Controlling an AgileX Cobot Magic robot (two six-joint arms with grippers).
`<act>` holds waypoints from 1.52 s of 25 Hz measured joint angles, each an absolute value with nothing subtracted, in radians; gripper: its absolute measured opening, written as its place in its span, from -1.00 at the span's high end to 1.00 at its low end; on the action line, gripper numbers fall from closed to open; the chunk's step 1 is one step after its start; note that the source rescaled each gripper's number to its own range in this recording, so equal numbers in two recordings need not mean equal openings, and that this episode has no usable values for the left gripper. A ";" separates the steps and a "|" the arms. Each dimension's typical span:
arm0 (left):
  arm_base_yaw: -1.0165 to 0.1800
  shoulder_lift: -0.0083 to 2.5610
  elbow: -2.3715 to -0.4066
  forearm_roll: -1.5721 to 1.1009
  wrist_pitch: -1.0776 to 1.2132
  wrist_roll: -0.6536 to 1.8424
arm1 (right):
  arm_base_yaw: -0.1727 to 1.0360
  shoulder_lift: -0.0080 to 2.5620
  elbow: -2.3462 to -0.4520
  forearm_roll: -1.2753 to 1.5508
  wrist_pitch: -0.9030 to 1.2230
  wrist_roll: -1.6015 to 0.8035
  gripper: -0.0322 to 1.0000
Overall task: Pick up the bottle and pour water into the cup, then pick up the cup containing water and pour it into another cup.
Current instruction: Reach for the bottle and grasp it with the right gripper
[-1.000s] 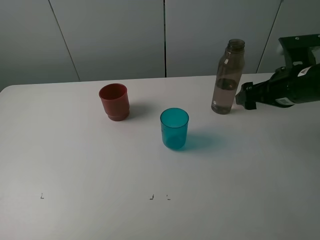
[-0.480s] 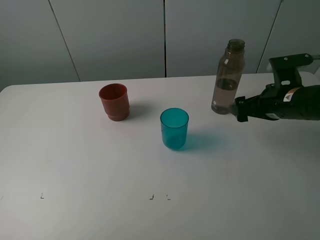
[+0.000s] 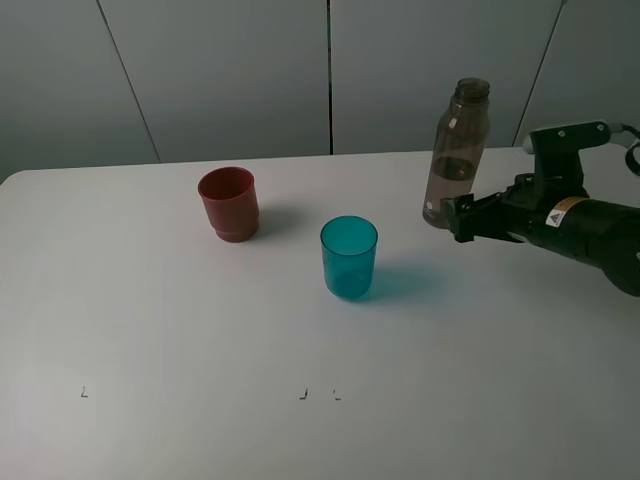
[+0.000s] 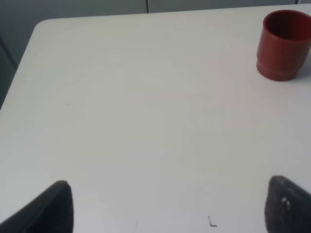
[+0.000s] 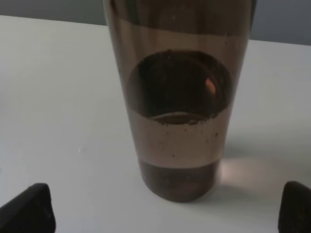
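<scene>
Smooth white matte surface (image 3: pixel 200 330) runs under pale grey wall panels (image 3: pixel 220 70). Over on the right stands the bottle (image 3: pixel 455 160): tall, slim, smoky grey-brown see-through plastic, narrow neck, upright, with a liquid line low in its round body. The black right arm (image 3: pixel 580 228) reaches in low from the right edge. The right jaws are spread wide at the bottle's base, and the wrist camera puts the bottle between the two dark fingertips (image 5: pixel 29 211), neither one touching it. Mid-surface, well apart, stands the teal tumbler (image 3: pixel 349 258), translucent, straight-sided, slightly tapered. Further left stands the red-brown cup (image 3: pixel 229 204), opaque, with a stepped narrower base. The left jaws are spread too, rounded dark tips (image 4: pixel 53 208) over bare surface, gripping nothing.
</scene>
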State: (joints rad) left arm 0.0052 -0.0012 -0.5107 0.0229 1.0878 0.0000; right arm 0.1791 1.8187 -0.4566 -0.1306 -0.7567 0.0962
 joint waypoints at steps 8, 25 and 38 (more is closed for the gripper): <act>0.005 -0.001 -0.511 0.023 1.088 0.000 | 0.179 1.921 -0.457 -0.117 -0.929 0.096 -1.00; 0.005 -0.001 -0.511 0.023 1.088 0.000 | 0.179 2.067 -0.585 -0.125 -1.103 0.094 -1.00; 0.005 -0.001 -0.511 0.023 1.088 0.000 | 0.179 2.147 -0.666 -0.131 -1.101 0.086 -1.00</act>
State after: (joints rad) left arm 0.0052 -0.0012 -0.5107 0.0229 1.0878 0.0000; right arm 0.1791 2.1471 -0.6661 -0.1307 -1.1014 0.0857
